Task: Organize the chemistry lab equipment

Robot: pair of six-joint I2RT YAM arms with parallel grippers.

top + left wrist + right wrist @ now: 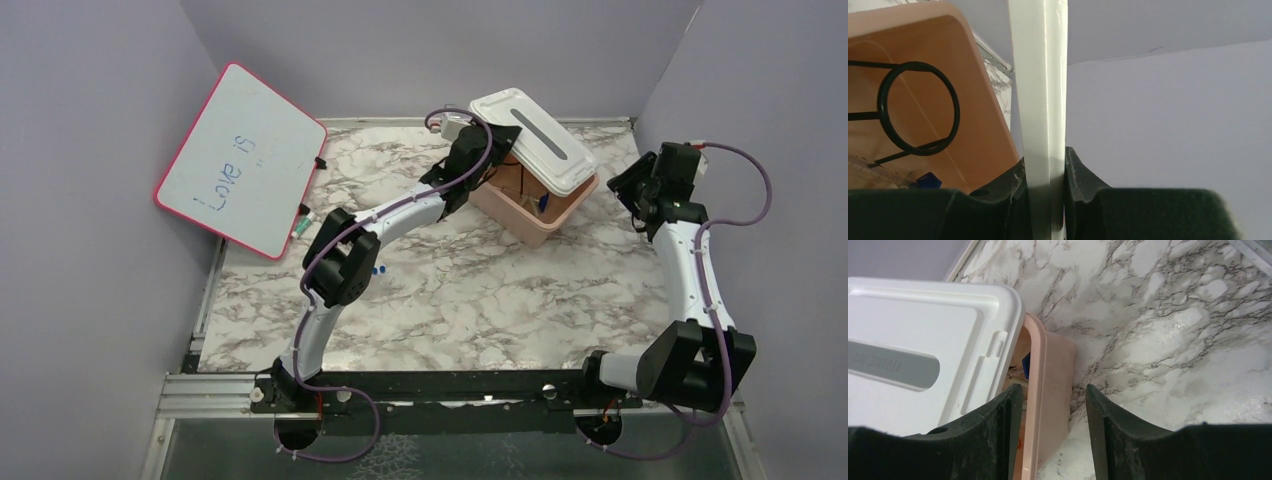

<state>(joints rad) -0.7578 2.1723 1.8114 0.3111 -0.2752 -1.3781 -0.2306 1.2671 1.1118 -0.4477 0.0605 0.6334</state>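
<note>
Two arms extend toward the pink box [535, 222] at the far centre of the table [480, 300].

Top view: the left gripper [478, 150] meets the left edge of the white lid [540, 140]. The lid sits askew over the box, long axis running far-left to near-right. The right gripper [632, 188] stands just right of the box. Tiny blue caps [378, 270] lie on the table beside the left arm.

Left wrist view: the jaws are clamped on the lid's edge. The black wire ring stand [918, 115] sits inside the box.

Right wrist view: the jaws are spread and hold nothing; box and lid lie to their left.

Judgement: seating the lid falls to the left arm.
</note>
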